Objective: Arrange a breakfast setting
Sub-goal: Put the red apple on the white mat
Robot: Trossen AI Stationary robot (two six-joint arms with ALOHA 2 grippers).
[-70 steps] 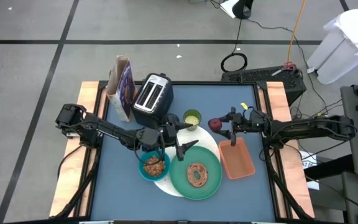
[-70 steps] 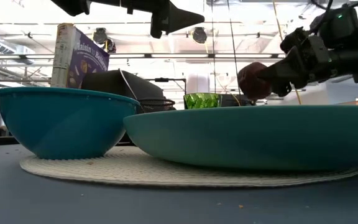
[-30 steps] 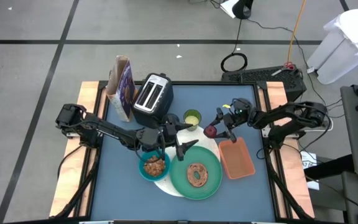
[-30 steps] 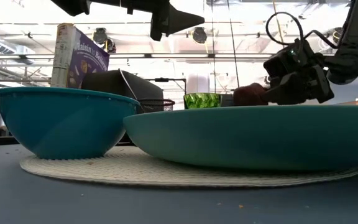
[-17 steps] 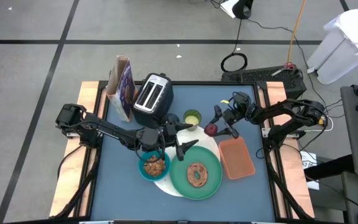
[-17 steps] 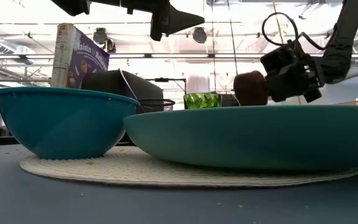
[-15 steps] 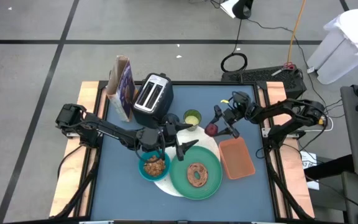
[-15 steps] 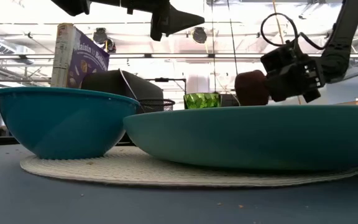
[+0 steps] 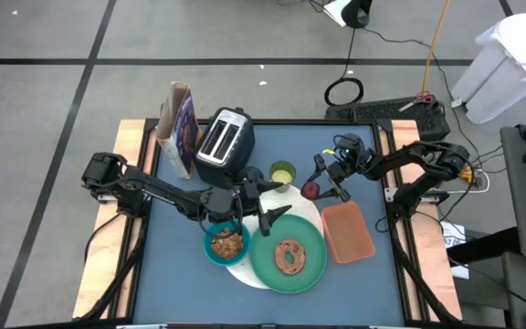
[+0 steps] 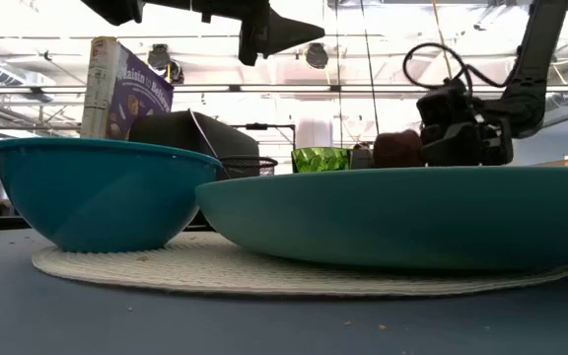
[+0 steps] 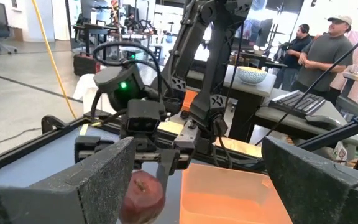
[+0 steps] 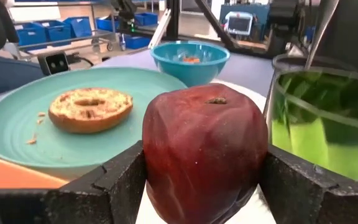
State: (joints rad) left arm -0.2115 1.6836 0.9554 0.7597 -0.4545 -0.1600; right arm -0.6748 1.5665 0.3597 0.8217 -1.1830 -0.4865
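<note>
High view: we log green plate (image 9: 289,259) and teal bowl (image 9: 226,244) placed, lower centre; right claw (image 9: 322,183) clamps red fruit (image 9: 310,190), unplaced; left claw (image 9: 271,201) gapes empty.

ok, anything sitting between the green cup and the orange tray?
The red fruit, held in the right pincer, lies between the green cup and orange tray, seen in the high view.

The small round fruit (image 12: 205,152) is dark red with a brownish stem spot. The large flat plate (image 9: 310,264) is green, the small bowl (image 9: 211,249) teal, the translucent cup (image 12: 327,118) yellow-green. The rectangular tray (image 9: 347,232) is orange. The tall box (image 10: 123,91) looks purple, perhaps with white lettering.
</note>
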